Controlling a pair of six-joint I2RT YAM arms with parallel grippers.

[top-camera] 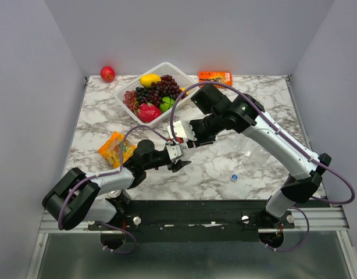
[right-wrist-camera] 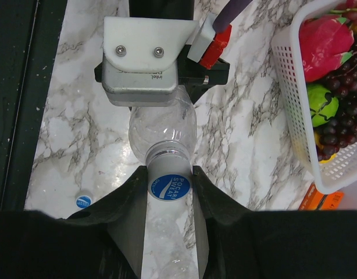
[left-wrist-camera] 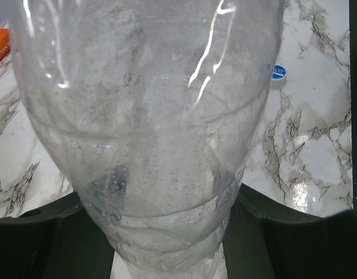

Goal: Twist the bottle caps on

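Observation:
A clear bottle (right-wrist-camera: 162, 125) is held upright above the marble table, and my left gripper (left-wrist-camera: 170, 232) is shut on its ribbed body (left-wrist-camera: 149, 116), which fills the left wrist view. My right gripper (right-wrist-camera: 168, 174) is shut on a blue cap (right-wrist-camera: 170, 187) that sits on this bottle's neck. In the top view the two grippers meet near the table's middle, left (top-camera: 177, 154) and right (top-camera: 179, 138). A loose blue cap (top-camera: 234, 177) lies on the table to the right, and it shows in both wrist views (right-wrist-camera: 83, 201) (left-wrist-camera: 278, 72). Another clear bottle (right-wrist-camera: 170, 250) lies on the table under my right fingers.
A white basket (top-camera: 165, 65) of fruit stands at the back, with an orange packet (top-camera: 215, 77) to its right and a red apple (top-camera: 107, 73) to its left. A yellow snack bag (top-camera: 116, 149) lies by the left arm.

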